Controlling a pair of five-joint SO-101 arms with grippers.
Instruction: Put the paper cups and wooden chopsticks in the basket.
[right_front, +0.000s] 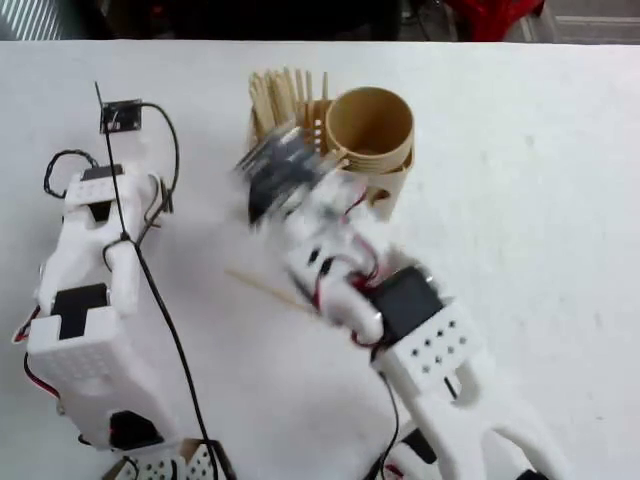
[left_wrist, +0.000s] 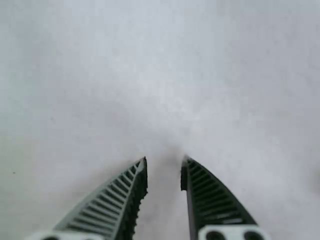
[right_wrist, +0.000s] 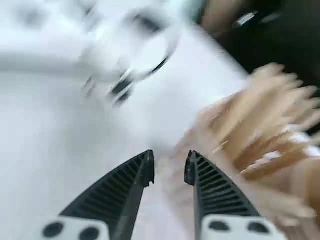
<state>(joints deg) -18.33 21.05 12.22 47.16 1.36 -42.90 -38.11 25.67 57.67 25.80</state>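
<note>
The left arm (right_front: 95, 240) sits folded at the left side of the white surface (right_front: 540, 150), with a black cable (right_front: 165, 310) running over it. The left gripper (left_wrist: 164, 166) points down at bare surface; its jaws stand a narrow gap apart and hold nothing.

Right of that arm, near the middle, a single chopstick (right_front: 262, 288) lies flat on the surface, slanting from far left to near right, with its right end under the right arm (right_front: 400, 310). That arm stretches from the near right toward the basket (right_front: 392, 188) at the far centre. The right gripper (right_wrist: 169, 166) is blurred, just beside the basket's left near side; its jaws are narrowly parted with nothing between them.

In the basket, a bundle of chopsticks (right_front: 282, 95) stands upright in the left part, and stacked cups (right_front: 372, 125) sit in the right part, mouths up.
</note>
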